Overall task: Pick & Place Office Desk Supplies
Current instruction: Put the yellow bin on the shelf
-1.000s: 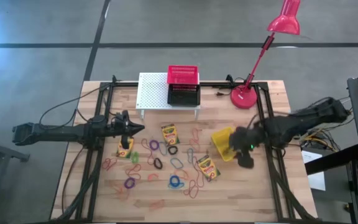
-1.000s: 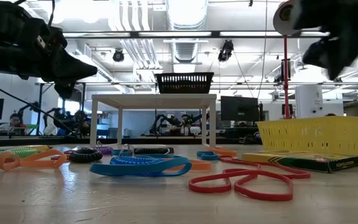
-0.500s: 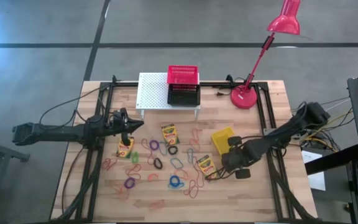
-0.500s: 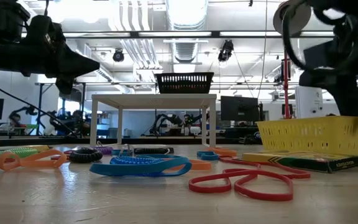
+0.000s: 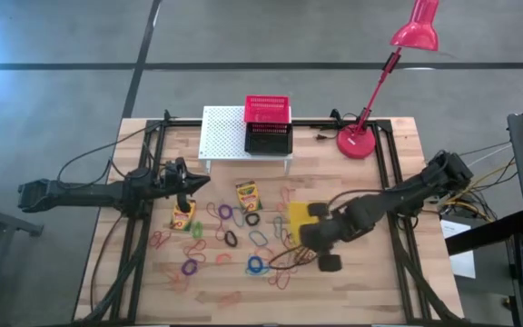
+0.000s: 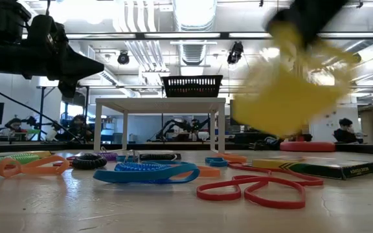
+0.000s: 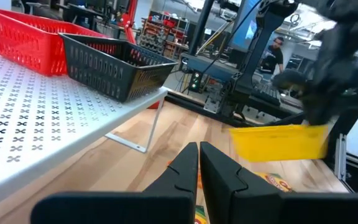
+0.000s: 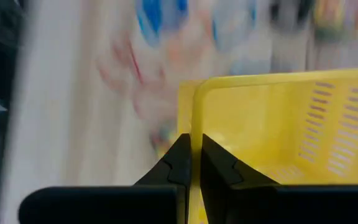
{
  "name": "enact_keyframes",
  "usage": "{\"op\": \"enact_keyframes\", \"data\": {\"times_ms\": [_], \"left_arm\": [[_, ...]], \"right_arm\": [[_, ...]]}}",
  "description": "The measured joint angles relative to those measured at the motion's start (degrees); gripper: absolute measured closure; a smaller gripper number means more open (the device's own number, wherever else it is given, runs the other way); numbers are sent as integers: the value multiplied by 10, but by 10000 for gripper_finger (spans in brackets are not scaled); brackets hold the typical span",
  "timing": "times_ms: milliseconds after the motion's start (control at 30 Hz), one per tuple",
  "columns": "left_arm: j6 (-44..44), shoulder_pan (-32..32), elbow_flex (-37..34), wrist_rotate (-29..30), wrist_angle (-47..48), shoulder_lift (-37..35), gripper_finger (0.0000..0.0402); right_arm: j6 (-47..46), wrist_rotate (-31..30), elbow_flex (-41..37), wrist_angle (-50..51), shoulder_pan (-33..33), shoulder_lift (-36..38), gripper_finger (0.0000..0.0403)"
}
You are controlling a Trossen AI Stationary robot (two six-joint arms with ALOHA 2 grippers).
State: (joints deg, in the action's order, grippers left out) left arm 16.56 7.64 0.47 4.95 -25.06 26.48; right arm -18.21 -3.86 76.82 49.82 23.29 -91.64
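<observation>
Above the loops [image 5: 260, 265], yellow basket [image 5: 299, 218] tilted, in right gripper [image 8: 191, 163]

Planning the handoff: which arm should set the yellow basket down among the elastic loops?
Right. Its gripper is shut on the yellow basket's rim, lifted over the loops. The left gripper sits shut and empty beside the white stand.

No legible text, numbers or signs except "Crayola" on the crayon boxes. The crayon box [image 6: 332, 167] lying on the tabletop [image 6: 173, 207] carries a line of white print along its dark side edge in the low view; the characters are too small to read.
</observation>
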Motion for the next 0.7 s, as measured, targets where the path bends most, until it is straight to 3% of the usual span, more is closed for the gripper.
{"op": "enact_keyframes", "data": {"times_ms": [333, 567, 633, 700], "left_arm": [[41, -1, 2, -20, 30, 0, 378], [49, -1, 6, -14, 104, -5, 378], [50, -1, 7, -2, 129, -5, 378], [58, -1, 9, 9, 150, -5, 378]], "right_arm": [[227, -1, 329, -35, -78, -170, 390], [296, -10, 551, -31, -177, -306, 390], [298, -12, 584, -32, -205, -333, 390], [303, -17, 563, -61, -232, -332, 390]]}}
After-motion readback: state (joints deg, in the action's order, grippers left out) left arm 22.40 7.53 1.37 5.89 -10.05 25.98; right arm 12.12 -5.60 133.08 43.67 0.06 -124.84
